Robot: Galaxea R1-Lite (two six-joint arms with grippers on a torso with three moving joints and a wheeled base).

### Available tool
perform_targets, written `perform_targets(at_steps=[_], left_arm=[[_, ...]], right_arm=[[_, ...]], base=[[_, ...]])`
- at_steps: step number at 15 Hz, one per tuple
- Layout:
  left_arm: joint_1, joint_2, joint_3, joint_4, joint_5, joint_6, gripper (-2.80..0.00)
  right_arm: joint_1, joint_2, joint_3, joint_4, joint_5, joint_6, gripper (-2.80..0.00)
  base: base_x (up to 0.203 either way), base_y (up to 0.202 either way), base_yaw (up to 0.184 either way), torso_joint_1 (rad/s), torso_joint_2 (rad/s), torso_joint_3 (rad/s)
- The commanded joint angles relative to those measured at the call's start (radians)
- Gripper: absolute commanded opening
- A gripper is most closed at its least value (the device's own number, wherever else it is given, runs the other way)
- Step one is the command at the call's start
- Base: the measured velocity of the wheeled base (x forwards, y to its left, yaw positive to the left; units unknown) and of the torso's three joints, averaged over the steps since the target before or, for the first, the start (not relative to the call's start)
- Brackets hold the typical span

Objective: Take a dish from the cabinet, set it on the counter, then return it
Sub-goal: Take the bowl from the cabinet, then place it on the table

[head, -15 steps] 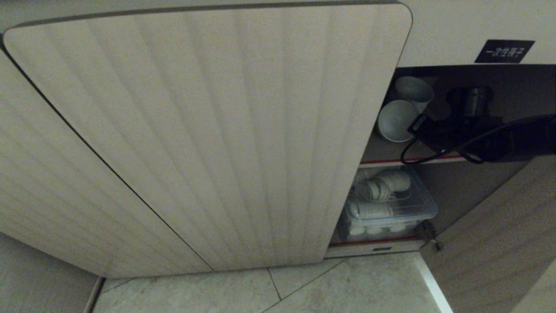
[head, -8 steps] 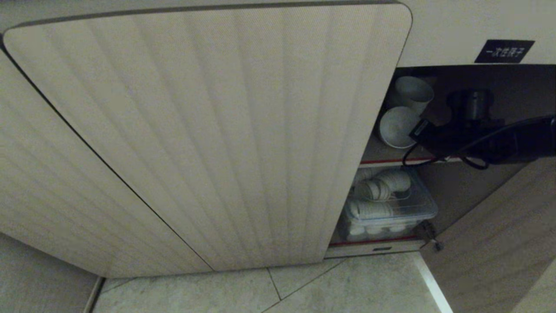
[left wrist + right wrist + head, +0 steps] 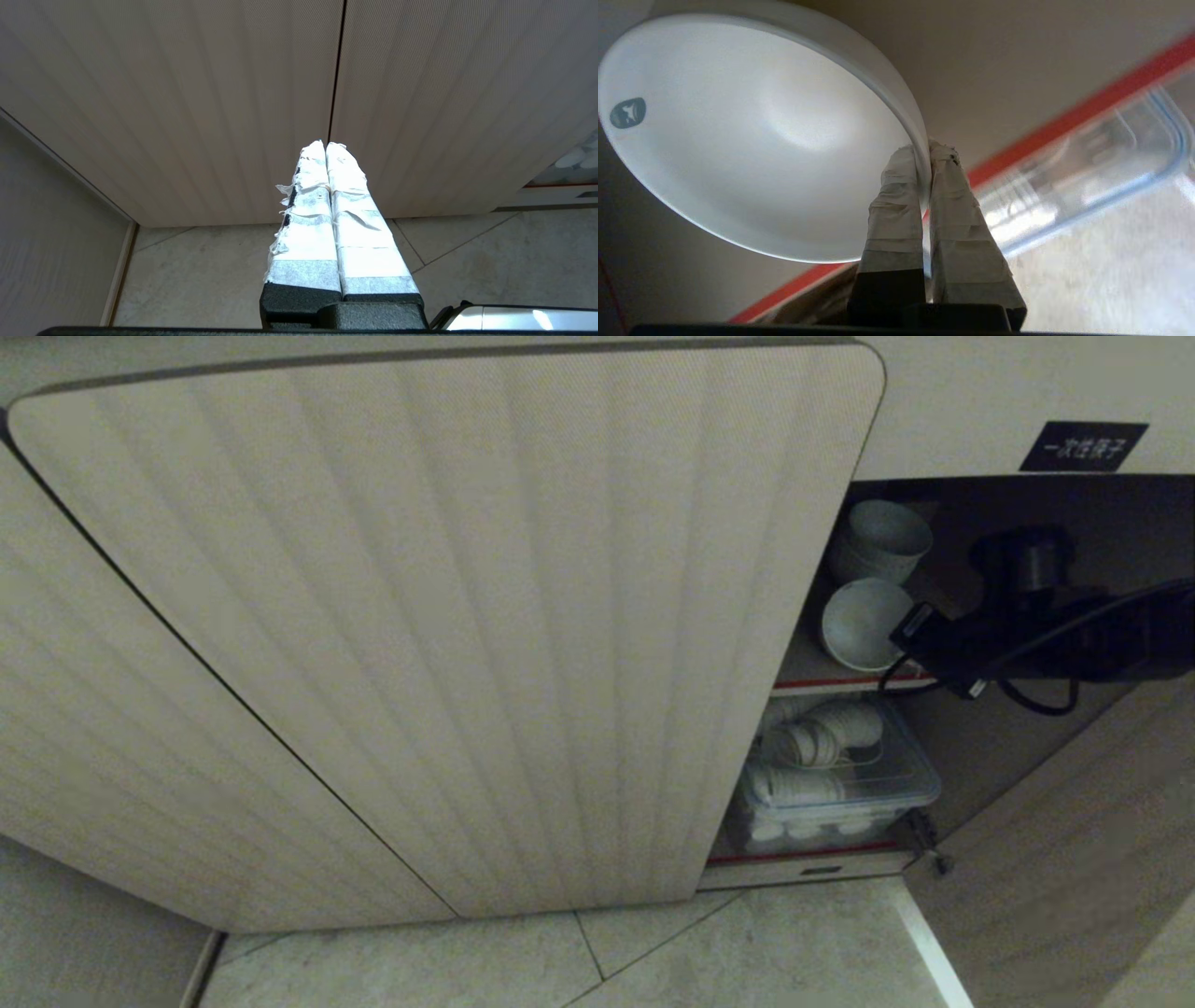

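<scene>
Tape-wrapped fingers of the right gripper (image 3: 923,154) are pinched on the rim of a white dish (image 3: 752,135), one finger inside the lip and one outside. The dish is a shallow round bowl, smooth and plain, with a small dark grey emblem (image 3: 627,112) printed near its edge. In the head view the dish (image 3: 864,621) sits tilted, its open face turned outward, just above the upper shelf (image 3: 840,683) of the cabinet (image 3: 448,616), at the mouth of the dark opening; whether its lower edge touches the shelf board I cannot tell from here. The black right arm (image 3: 1055,635) reaches in from the right side with a cable looping beneath it.

Behind the held dish, deeper on the same shelf, stands a stack of pale bowls (image 3: 882,541). The shelf has a red front edge. Below it, on the cabinet floor, a clear plastic box (image 3: 840,784) holds more small white dishes stacked on their sides. The wide ribbed beige door covers most of the cabinet to the left, so only a narrow slot of the interior shows. A second door (image 3: 1064,859) stands swung out on the right. A small black label (image 3: 1083,446) with pale characters sits on the panel above the opening. Pale floor tiles (image 3: 747,952) run beneath.

The left gripper (image 3: 325,147) hangs parked low in front of the closed ribbed doors, its taped fingers pressed together on nothing.
</scene>
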Motion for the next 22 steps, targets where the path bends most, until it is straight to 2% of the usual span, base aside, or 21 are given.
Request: perform_targets(at_steps=[1, 6, 12, 19, 20, 22], left_arm=[[0.0, 0.0, 0.0, 0.0, 0.001, -0.001, -2.8], [0.0, 0.0, 0.0, 0.0, 0.001, -0.001, -2.8], [0.0, 0.0, 0.0, 0.0, 0.001, -0.001, -2.8], [0.0, 0.0, 0.0, 0.0, 0.001, -0.001, -2.8], [0.0, 0.0, 0.0, 0.0, 0.001, -0.001, -2.8], [0.0, 0.0, 0.0, 0.0, 0.001, -0.001, -2.8]], right_arm=[[0.001, -0.022, 0.001, 0.001, 0.001, 0.024, -2.8], [0.001, -0.039, 0.002, 0.005, 0.002, 0.034, -2.8], [0.001, -0.105, 0.045, 0.169, 0.046, 0.039, -2.8], [0.001, -0.248, 0.123, 0.335, 0.171, 0.034, -2.8], [0.001, -0.279, 0.143, 0.394, 0.204, 0.025, -2.8], [0.001, -0.331, 0.203, 0.494, 0.23, -0.043, -2.8]], base=[[0.0, 0.0, 0.0, 0.0, 0.0, 0.0], [0.0, 0.0, 0.0, 0.0, 0.0, 0.0], [0.0, 0.0, 0.0, 0.0, 0.0, 0.0], [0.0, 0.0, 0.0, 0.0, 0.0, 0.0], [0.0, 0.0, 0.0, 0.0, 0.0, 0.0], [0.0, 0.0, 0.0, 0.0, 0.0, 0.0]])
